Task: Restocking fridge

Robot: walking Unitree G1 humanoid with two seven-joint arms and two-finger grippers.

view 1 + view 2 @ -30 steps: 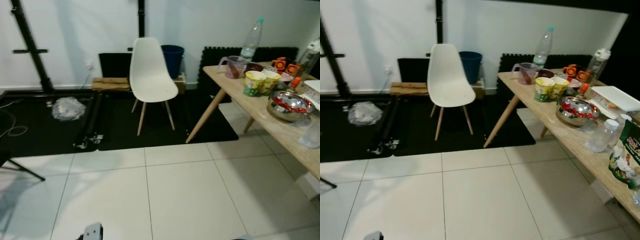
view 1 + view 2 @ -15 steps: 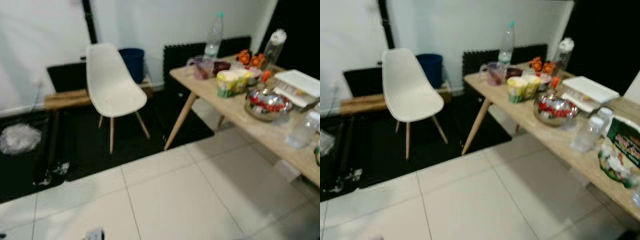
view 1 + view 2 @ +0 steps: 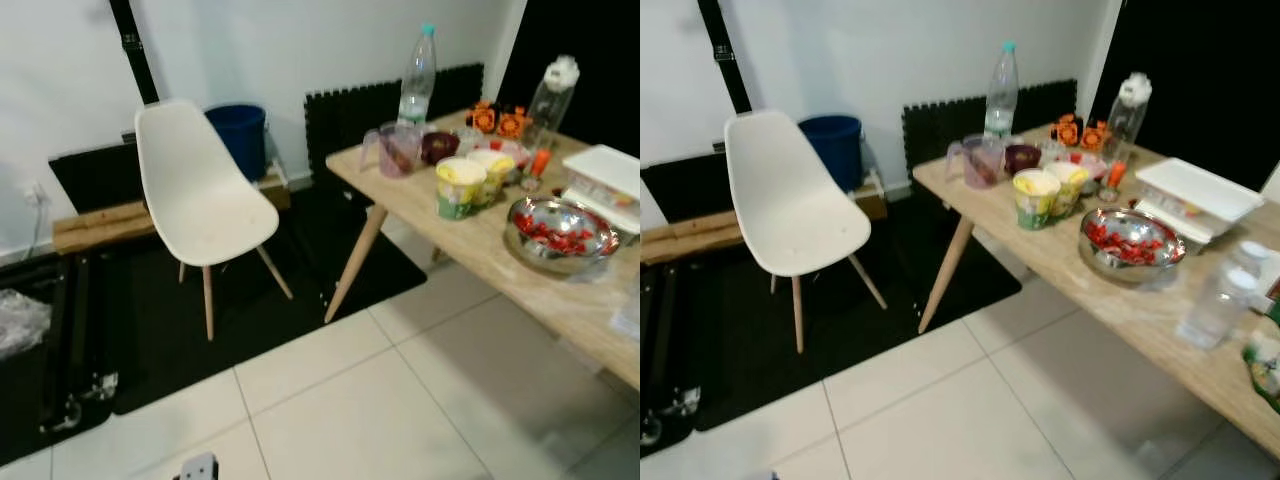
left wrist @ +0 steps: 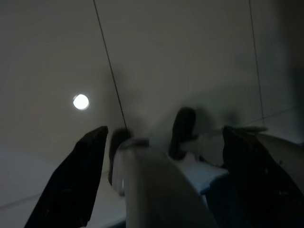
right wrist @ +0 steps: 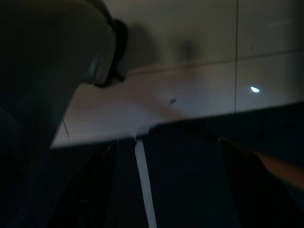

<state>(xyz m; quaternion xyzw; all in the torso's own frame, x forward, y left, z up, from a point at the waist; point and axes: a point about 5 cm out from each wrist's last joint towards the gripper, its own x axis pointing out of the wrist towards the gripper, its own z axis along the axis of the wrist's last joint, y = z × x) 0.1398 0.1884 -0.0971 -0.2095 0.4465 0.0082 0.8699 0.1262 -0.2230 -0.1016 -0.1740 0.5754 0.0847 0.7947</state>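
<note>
A light wooden table (image 3: 473,244) stands at the right and carries food and drink. On it are a tall water bottle (image 3: 417,68), a clear measuring jug (image 3: 392,150), two yellow-green cups (image 3: 460,187), a steel bowl of red pieces (image 3: 560,225), a white lidded container (image 3: 610,175) and a white-capped clear bottle (image 3: 552,95). My left gripper (image 4: 161,180) hangs open over the tiled floor, holding nothing. In the dark right wrist view, my right gripper (image 5: 171,190) also hangs open and empty.
A white chair (image 3: 195,195) stands on a black mat (image 3: 250,300) left of the table, with a blue bin (image 3: 240,135) behind it at the wall. A small plastic bottle (image 3: 1218,305) stands near the table's near end. White floor tiles (image 3: 340,420) lie ahead.
The camera has swung right and drawn closer, so the chair has slid left in the picture and the table looms larger. Nothing on the table has moved, and both arms still hang.
</note>
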